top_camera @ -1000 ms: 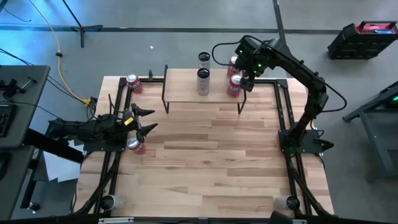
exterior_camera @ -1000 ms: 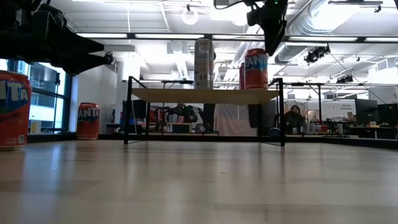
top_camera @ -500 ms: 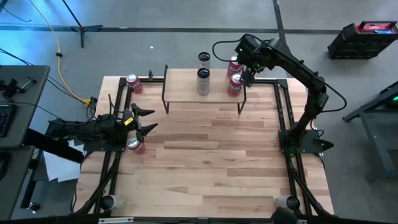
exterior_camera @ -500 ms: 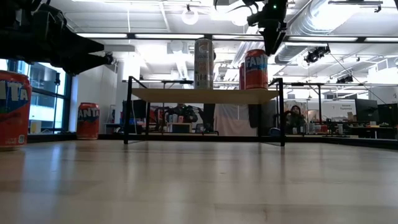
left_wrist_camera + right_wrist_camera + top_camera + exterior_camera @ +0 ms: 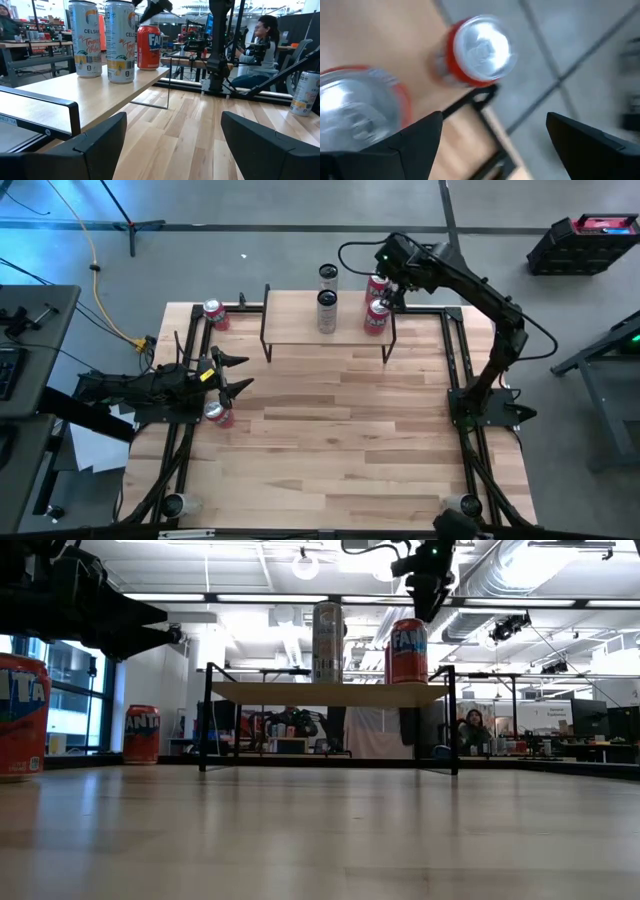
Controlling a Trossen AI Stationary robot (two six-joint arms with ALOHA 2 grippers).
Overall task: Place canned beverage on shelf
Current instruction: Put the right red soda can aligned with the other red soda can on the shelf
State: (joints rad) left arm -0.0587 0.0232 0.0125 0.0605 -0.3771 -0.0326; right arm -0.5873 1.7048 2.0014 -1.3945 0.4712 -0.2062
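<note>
The shelf [image 5: 300, 330] stands at the table's far middle. At its right end an orange Fanta can [image 5: 375, 317] [image 5: 410, 652] stands upright on its base, with a second orange can [image 5: 376, 284] [image 5: 480, 47] just beyond it. Two silver cans [image 5: 327, 311] [image 5: 120, 42] stand near the shelf's middle. My right gripper [image 5: 394, 290] [image 5: 426, 602] [image 5: 495, 117] hangs open above the orange cans, slanting down and clear of them. My left gripper [image 5: 232, 375] [image 5: 175, 120] rests open and level at the table's left, pointing toward the table's right side.
Another orange can [image 5: 217, 412] [image 5: 20, 715] stands just near of my left gripper. A further one [image 5: 214, 313] [image 5: 142, 735] stands at the far left corner. Black rails [image 5: 455, 350] run along the table's sides. Bare wood [image 5: 340, 430] lies in front of the shelf.
My right gripper has tipped upward. Its fingertips have risen away from the front orange can and swung toward the table's far edge. The fingers have stayed open. The can has kept its place on the shelf.
</note>
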